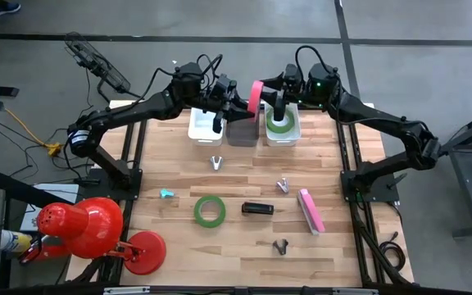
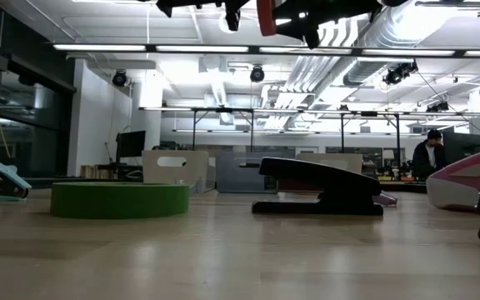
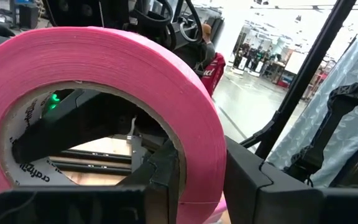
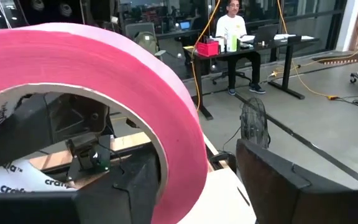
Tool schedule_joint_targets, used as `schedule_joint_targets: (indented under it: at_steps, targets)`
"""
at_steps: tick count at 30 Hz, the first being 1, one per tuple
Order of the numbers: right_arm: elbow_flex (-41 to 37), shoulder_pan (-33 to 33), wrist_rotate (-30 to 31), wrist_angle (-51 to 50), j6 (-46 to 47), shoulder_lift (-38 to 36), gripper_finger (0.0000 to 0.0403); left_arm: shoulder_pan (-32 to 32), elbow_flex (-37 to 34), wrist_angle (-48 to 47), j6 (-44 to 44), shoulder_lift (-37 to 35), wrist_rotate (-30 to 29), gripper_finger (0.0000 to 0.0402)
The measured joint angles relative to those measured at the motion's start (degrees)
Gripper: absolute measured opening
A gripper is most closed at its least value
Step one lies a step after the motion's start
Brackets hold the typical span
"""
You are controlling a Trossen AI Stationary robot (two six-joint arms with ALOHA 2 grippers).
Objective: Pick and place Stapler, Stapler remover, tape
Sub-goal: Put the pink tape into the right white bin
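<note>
high view: pink tape [image 1: 256, 97] held up between both arms over the bins; one green tape [image 1: 280, 124] in white bin [image 1: 293, 131], one green tape [image 1: 210, 211], staplers, removers wait on bench [image 1: 220, 254] | low view: black stapler [image 2: 317, 185] not moved | left wrist view: left gripper [image 3: 201, 180] jaws pinching pink tape | right wrist view: right gripper [image 4: 197, 186] jaws spread around it, grip unclear

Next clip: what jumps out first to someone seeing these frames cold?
The pink tape roll, held on edge in the air above the far bins with both grippers' fingers straddling its band: left gripper clamped, right gripper closing. Next, a green tape roll in the white bin and another green roll flat on the table.
</note>
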Motion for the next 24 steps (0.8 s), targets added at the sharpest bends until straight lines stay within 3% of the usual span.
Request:
schedule_joint_targets:
  at_steps: [8, 19, 24]
  targets:
    - [0.0, 0.0, -0.8, 1.9, 0.0, 0.0, 0.0162, 0.0, 0.0, 0.0, 0.0, 0.0, 0.0, 0.0081]
    - [0.0, 0.0, -2.7, 1.9, -0.6, 0.0, 0.0075, 0.0, 0.0, 0.0, -1.4, 0.0, 0.7, 0.0081]
    - [0.0, 0.0, -2.7, 1.8, -0.3, 0.0, 0.0075, 0.0, 0.0, 0.1, -1.8, 0.0, 0.7, 0.0101]
